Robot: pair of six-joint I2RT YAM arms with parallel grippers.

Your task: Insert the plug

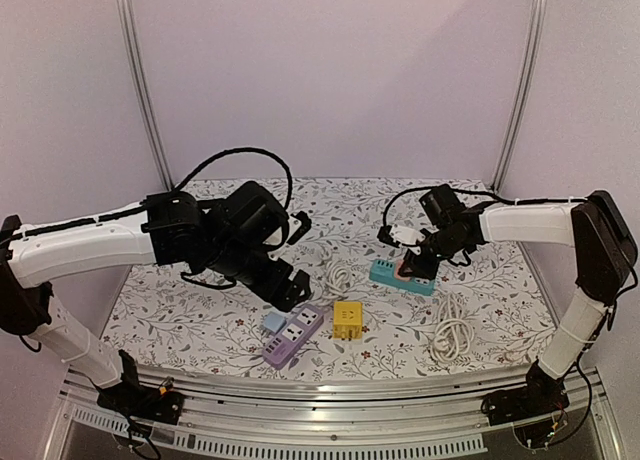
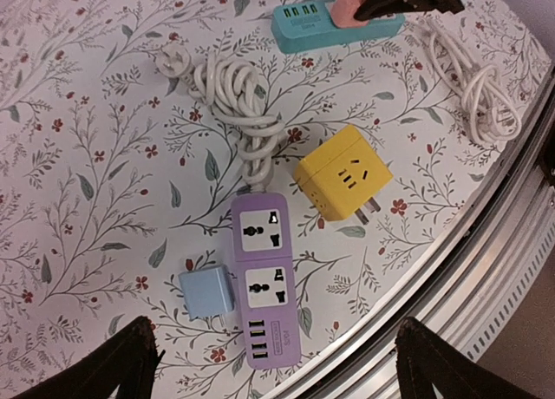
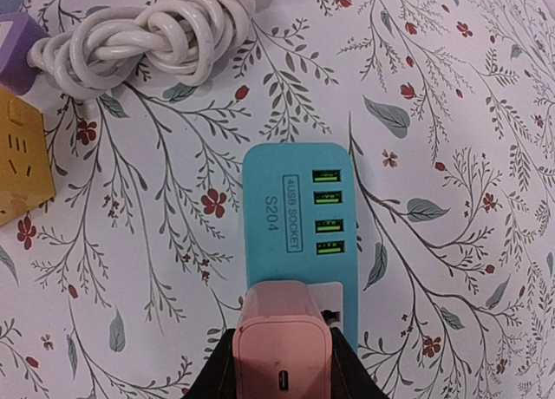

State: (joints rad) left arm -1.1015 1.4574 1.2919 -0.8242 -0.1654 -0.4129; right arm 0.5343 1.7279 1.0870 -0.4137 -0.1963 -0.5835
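1. Pink plug [image 3: 284,330] is not among the things along the near edge of the bench. There lie a purple power strip [image 2: 264,286], a blue adapter [image 2: 206,295] just beside its left side, a yellow cube adapter [image 2: 342,184] close on its right, and a white cable bundle [image 1: 452,330] toward the near right corner.
2. Above the purple strip hangs the left gripper [image 2: 273,338], its fingers spread wide with nothing between them.
3. Farther in, about mid-bench, the purple strip's white cord [image 2: 238,95] lies in a tight coil.
4. Beyond that, right of centre, sits the teal strip [image 3: 295,191] with its four USB ports. The pink plug stands on the strip's white socket face, and the right gripper [image 3: 282,373] is closed on the plug's two flat sides. Whether the prongs are fully home cannot be told from here.
5. The plug looks like a small, hard plastic block, so it is probably light and stiff. Its smooth faces may slip under a sideways load. The side faces now held seem the right place to grip, low enough to keep it square to the socket.
6. The teal strip also looks light and is held by nothing, so it may slide or tip if the push is off-axis. A straight press suits best.
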